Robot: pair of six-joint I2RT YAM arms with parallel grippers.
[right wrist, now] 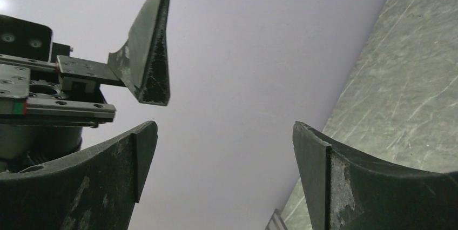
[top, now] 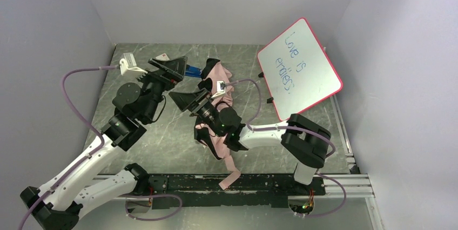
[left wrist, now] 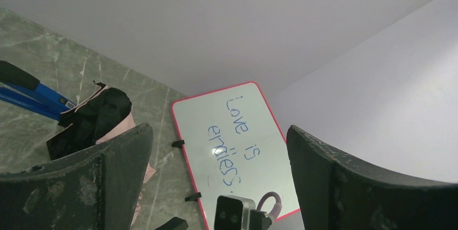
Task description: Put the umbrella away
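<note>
The umbrella (top: 222, 73) lies collapsed on the table (top: 162, 143). Its long axis runs from the far side toward the near edge, and it passes directly under the right arm's wrist. The right gripper (top: 190, 100) is therefore the nearer one, though it is raised and aimed leftward, away from the fabric. In its own wrist view it frames only wall, a slice of tabletop and part of the left gripper, so the umbrella sits behind and below it. The left gripper (top: 175, 68) hangs just left of the umbrella's far end, and from its camera the bundle lies low and to the left. Both grippers are spread wide with nothing between the fingers.

The umbrella is limp, crumpled cloth — pale pink with black folds bunched at the far end. A flat pink strap (top: 232, 176) trails over the near rail. Such soft fabric would likely shift under a pinch. A stiff blue object (top: 193, 70), too hidden to name, lies beside the far end. The tabletop is smooth, grey-green and marble-veined. A rigid pink-framed whiteboard (top: 300, 68) leans at the right, well apart.
</note>
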